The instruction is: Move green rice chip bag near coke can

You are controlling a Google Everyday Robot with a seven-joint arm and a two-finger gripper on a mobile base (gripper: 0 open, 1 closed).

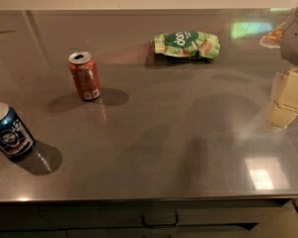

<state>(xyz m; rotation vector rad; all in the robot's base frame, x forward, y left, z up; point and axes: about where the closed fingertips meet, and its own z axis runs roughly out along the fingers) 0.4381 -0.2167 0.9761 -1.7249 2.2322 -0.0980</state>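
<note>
So, the green rice chip bag (187,44) lies toward the back of the countertop (164,148), well apart from the upright coke can (84,76). The gripper (286,99) hovers at the right edge, open.

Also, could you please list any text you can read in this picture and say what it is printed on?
"don": white letters on the dark green oval of the green rice chip bag; possibly only part of a word.
coke can: white patch near the base, too blurred to read.
blue can: white graphics, unreadable.
gripper, at the right edge: no text.
</note>
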